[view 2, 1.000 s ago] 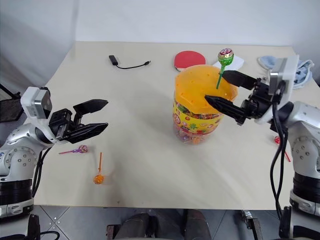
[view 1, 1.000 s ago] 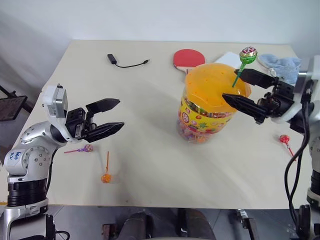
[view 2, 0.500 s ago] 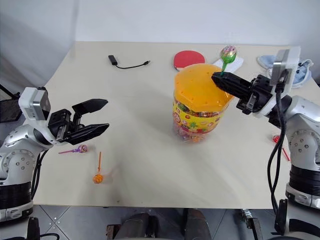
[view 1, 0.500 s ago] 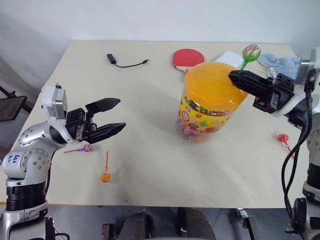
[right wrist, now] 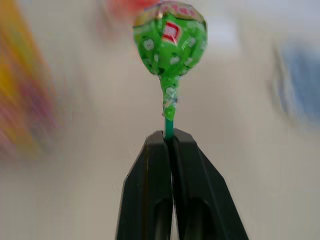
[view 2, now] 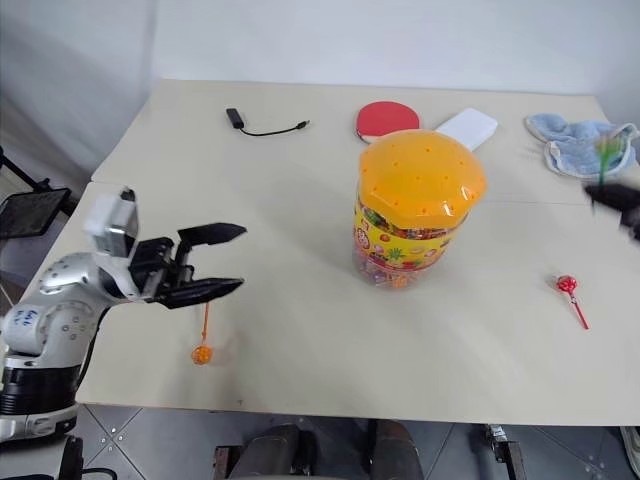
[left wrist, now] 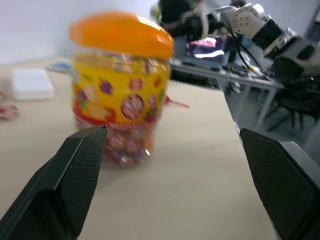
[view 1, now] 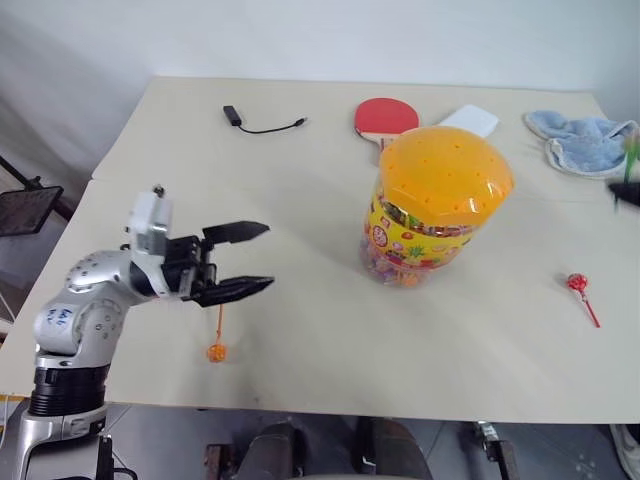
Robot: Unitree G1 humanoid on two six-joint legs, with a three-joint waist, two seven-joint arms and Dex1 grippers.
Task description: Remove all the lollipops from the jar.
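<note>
The jar (view 1: pixel 437 205) stands upright on the table (view 1: pixel 300 160), right of the frame's centre in the head views, its domed orange lid (view 1: pixel 445 172) on top and its yellow label around the body. Behind it, toward the upper middle, lie a red paddle (view 1: pixel 386 115) and a white block (view 1: pixel 470 121); a blue cloth (view 1: pixel 585 140) sits in the upper right, and a black cable (view 1: pixel 258 124) lies in the upper left.

The right gripper (right wrist: pixel 171 137) is clamped tight on the stick of the green lollipop (right wrist: pixel 170 37), whose wrapped head stands straight up above the closed fingertips in the right wrist view. In the head views this gripper is a dark blur at the right edge, well apart from the jar, with a green smear just above it.

The red lollipop (view 1: pixel 578 289) lies on the table at the lower right, between the jar and the right edge. The orange lollipop (view 1: pixel 216 347) lies at the lower left, just under the left gripper (view 1: pixel 256 259).

The left gripper hovers over the table at the left, fingers spread wide and holding nothing, pointing toward the jar, which appears between its fingers (left wrist: pixel 75 180) in the left wrist view.
</note>
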